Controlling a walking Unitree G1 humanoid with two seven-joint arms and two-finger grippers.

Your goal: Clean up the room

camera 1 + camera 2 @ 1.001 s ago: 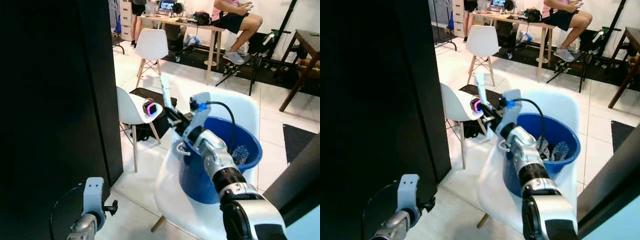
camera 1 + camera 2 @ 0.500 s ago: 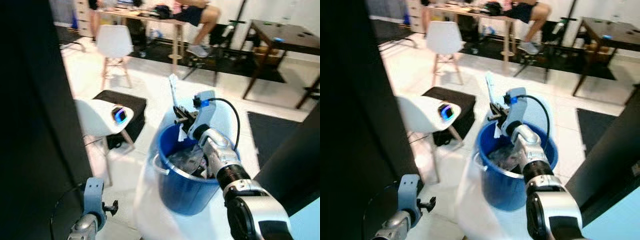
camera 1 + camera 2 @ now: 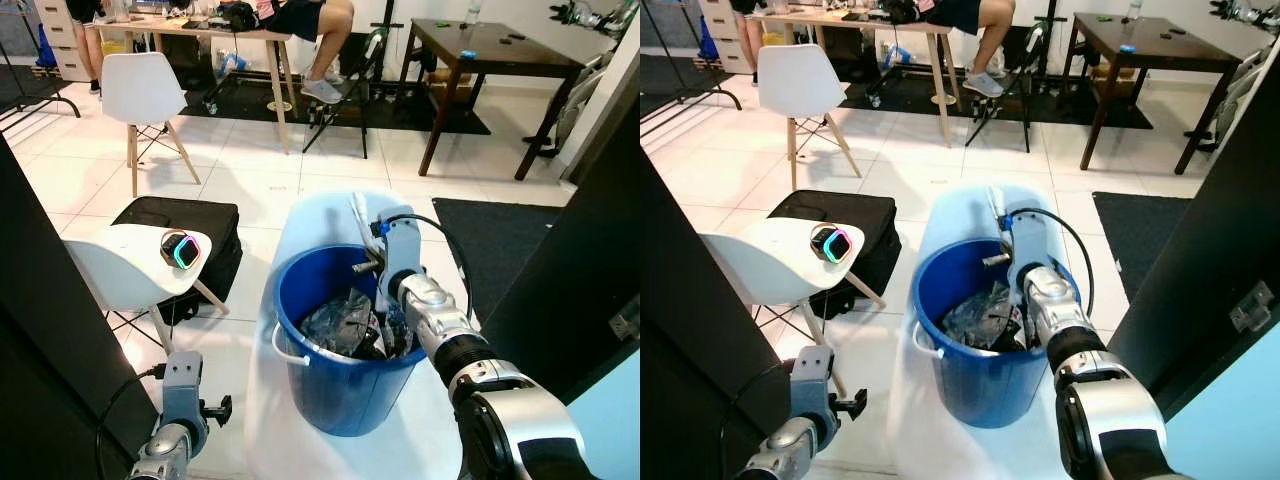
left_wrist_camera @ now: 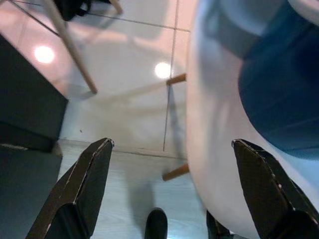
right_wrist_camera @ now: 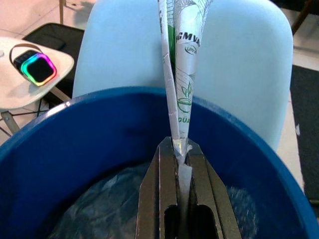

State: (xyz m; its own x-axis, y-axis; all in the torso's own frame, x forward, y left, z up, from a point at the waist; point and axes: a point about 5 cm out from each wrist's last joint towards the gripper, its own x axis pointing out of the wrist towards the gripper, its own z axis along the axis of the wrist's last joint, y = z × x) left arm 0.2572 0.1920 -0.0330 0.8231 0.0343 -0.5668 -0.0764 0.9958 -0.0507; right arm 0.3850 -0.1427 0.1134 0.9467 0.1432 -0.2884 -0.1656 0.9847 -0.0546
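Right wrist view shows the right end effector (image 5: 180, 149) pinched tight on a folded white paper wrapper (image 5: 182, 74) with green print, which rises from between the fingers to the top centre of the frame, above the rim of the blue bucket (image 5: 89, 134). In the left eye view that bucket sits at centre on a pale blue chair (image 3: 330, 215), crumpled plastic (image 3: 340, 322) inside it, and most of the wrapper shows beside the arm. At lower left, the left end effector (image 4: 169, 199) hangs with its fingers spread wide, holding nothing, above the floor (image 4: 124, 99); the wrapper's print is only partly readable.
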